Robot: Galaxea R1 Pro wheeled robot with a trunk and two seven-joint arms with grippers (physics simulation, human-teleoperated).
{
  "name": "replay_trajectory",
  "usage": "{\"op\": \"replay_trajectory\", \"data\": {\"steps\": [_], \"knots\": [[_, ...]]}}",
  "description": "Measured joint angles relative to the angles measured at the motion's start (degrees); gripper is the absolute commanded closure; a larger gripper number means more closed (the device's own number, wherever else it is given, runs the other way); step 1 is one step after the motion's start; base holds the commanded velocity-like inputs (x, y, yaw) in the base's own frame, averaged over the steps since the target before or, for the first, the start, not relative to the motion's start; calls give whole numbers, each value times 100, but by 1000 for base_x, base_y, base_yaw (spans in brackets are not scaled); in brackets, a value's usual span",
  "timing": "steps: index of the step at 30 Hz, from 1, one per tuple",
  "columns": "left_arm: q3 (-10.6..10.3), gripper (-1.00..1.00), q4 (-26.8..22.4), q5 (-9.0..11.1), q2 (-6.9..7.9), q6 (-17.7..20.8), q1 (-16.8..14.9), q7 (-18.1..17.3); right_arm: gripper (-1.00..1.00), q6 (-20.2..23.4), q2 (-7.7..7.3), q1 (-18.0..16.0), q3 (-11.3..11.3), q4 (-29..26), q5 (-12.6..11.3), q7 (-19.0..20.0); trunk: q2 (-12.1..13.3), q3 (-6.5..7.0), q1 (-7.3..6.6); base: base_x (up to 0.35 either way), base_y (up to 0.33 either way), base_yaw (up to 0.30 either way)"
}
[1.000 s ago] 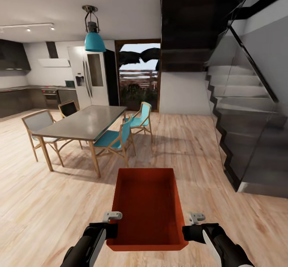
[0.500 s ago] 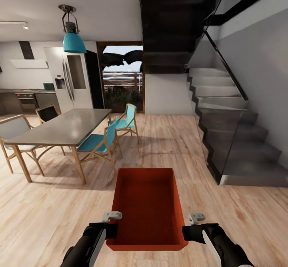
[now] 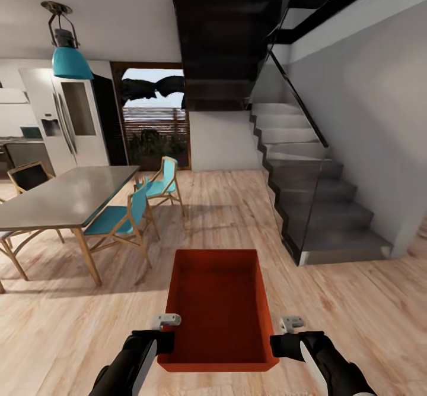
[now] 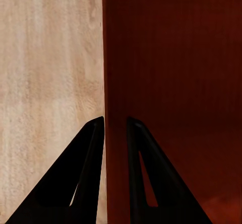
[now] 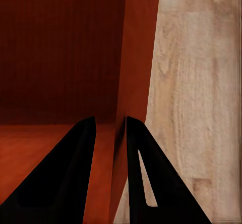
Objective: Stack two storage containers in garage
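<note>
- One red-orange storage container (image 3: 218,307) sits low in the middle of the head view, carried between the two arms above a light wood plank floor (image 3: 356,301).
- The left gripper (image 3: 161,339) pinches the container's left wall near its near corner; in the left wrist view its two dark fingers (image 4: 85,183) stand on either side of the thin red wall (image 4: 115,133), one outside over the wood, one inside the bin, closed onto it.
- The right gripper (image 3: 279,341) clamps the right wall in the same way; the right wrist view shows one finger (image 5: 65,178) inside the bin and the other outside, with the wall (image 5: 136,58) squeezed between them.
- The container's open top faces up and its inside is bare.
- Ahead on the left stands a grey dining table (image 3: 59,197) with teal-seated wooden chairs (image 3: 121,221) along its near side and a darker chair (image 3: 29,176) at its far side.
- A teal pendant lamp (image 3: 70,57) hangs above the table, and a white refrigerator (image 3: 65,120) stands behind it.
- A glazed door (image 3: 154,117) in the far wall shows a railing and sky outside.
- On the right a dark staircase (image 3: 308,194) with a glass side panel rises along a pale grey wall (image 3: 379,117).
</note>
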Motion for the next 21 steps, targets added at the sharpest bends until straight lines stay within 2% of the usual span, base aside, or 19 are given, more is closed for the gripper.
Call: {"op": "replay_trajectory", "data": {"steps": [5, 21], "knots": [[3, 100, -1, -8, -7, 9, 0, 6, 100, 5, -6, -1, 5, 2, -11, 1, 200, 90, -110, 0, 0, -180], [-8, 100, 0, 24, -6, 17, 2, 28, 100, 14, -8, -1, 8, 3, -15, 1, 843, 378, -461, 0, 0, -7]]}}
